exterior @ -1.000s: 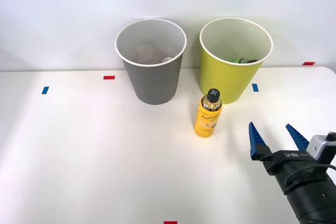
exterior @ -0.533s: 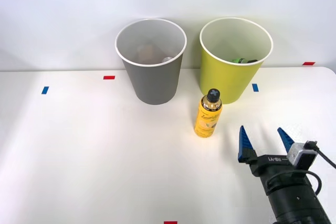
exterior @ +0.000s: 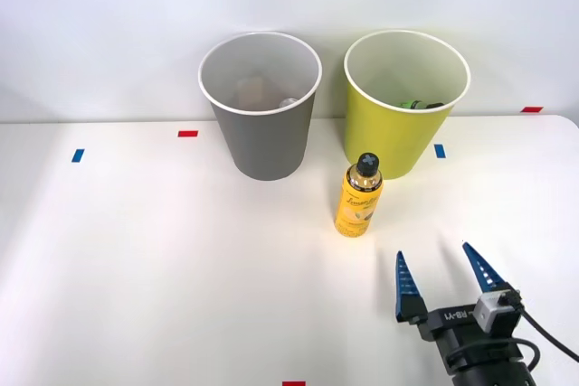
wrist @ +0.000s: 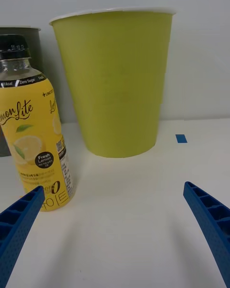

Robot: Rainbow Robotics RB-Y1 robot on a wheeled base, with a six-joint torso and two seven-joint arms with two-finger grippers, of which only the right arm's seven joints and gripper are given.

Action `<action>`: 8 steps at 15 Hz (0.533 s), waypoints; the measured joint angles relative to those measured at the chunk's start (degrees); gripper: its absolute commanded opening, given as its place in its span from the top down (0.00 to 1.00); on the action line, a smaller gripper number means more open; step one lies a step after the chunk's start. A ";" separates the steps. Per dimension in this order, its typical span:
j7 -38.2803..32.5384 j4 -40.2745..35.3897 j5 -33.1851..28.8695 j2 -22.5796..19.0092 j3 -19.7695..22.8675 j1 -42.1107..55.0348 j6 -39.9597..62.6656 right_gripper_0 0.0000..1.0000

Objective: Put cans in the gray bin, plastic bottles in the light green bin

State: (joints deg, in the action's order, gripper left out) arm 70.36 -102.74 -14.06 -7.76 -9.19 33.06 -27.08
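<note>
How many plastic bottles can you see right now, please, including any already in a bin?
2: a yellow lemon bottle standing upright on the table in front of the light green bin, and a green bottle partly visible inside that bin. More may be hidden in the bins.

Bright, even light. My table (exterior: 136, 250) glows white, with soft faint shadows beside the yellow bottle (exterior: 359, 196). Everything is sharp.

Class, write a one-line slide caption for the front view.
Open blue-fingered right gripper hovers near a standing yellow lemon-drink plastic bottle before the round gray bin and lime-green bin.
</note>
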 measured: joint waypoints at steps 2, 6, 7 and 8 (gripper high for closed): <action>0.54 -0.02 -0.61 -0.71 -0.67 2.29 -1.39 0.00; -1.47 -0.03 -2.53 -0.33 -0.61 6.52 -3.43 0.00; -3.81 -0.03 -2.63 -0.18 -0.89 7.49 -3.89 0.00; -6.22 -0.03 -2.85 0.05 -1.28 8.59 -4.44 0.00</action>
State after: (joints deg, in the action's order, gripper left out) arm 64.14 -102.77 -16.91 -7.71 -10.47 41.65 -31.52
